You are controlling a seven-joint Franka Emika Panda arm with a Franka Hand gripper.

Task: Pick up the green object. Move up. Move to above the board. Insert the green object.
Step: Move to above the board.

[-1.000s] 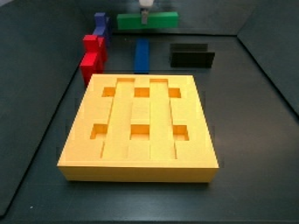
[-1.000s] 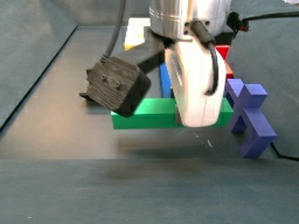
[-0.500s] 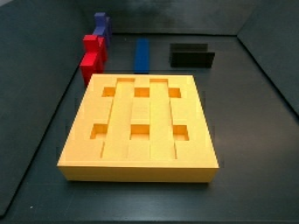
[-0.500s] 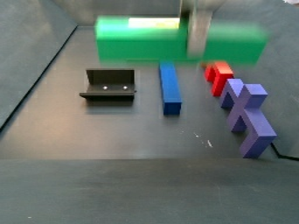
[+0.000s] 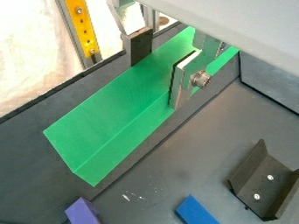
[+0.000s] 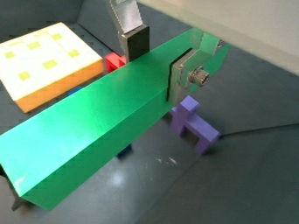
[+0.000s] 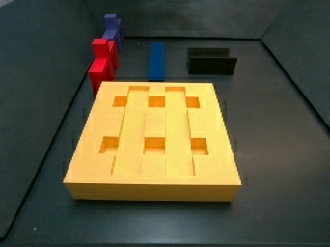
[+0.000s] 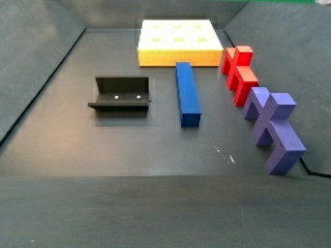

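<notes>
Hand (image 6: 160, 59) grips the green object (image 6: 100, 127) mid-length, lifted above both side views; it should keep the bar level while travelling over the board (image 6: 47, 59).

Gripper (image 5: 163, 63) silver metal plates clamp smooth matt-plastic green object (image 5: 122, 109); board (image 7: 154, 140) matt.

Your gripper (image 5: 163, 63) showed only in both wrist views; neither side view caught the arm. Its flat silver fingers (image 6: 131, 26) sat clamped on the two long faces of the green object (image 5: 122, 109). The wrist hung high over the floor.
</notes>
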